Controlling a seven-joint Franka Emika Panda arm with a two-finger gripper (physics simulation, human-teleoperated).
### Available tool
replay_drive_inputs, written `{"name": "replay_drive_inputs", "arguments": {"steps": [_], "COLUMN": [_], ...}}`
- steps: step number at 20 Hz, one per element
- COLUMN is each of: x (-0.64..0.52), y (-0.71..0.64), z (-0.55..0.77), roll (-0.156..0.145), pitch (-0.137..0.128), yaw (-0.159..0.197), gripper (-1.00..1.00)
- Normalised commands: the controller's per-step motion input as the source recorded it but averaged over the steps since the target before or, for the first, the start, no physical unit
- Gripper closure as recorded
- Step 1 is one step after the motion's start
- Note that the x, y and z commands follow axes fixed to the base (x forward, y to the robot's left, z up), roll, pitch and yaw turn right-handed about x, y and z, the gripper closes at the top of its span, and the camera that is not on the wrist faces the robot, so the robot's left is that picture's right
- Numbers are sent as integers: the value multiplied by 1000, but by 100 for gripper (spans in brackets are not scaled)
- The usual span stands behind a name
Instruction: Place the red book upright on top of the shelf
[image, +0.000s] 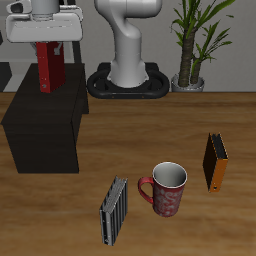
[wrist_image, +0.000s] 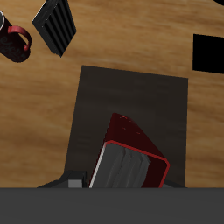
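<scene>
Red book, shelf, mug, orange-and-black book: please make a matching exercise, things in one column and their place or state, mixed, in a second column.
Things:
1. red book
2. shelf
3. mug
4. orange-and-black book

Places or states:
A. on the table, beside the grey ribbed book
B. matte-black box under the gripper
C. upright on the table, near the plant
D. held upright above the black box

Pairs: 1-D, 2-B, 3-A, 4-C

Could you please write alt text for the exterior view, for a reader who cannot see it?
The gripper holds the red book upright just above the black shelf top. On the wooden table nearer the front stand a grey ribbed book, a red mug and an orange-and-black book.
</scene>
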Motion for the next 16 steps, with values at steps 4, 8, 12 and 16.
{"name": "replay_drive_inputs", "arguments": {"steps": [4,8,12,16], "x": [-53,-55,-45,-71], "y": [-191,17,-44,-77], "z": [-95,-237,-280,-167], "roll": [19,95,12,3], "pitch": [17,56,83,46], "yaw": [-29,-8,-49,-66], "gripper": [100,100,100,100]}}
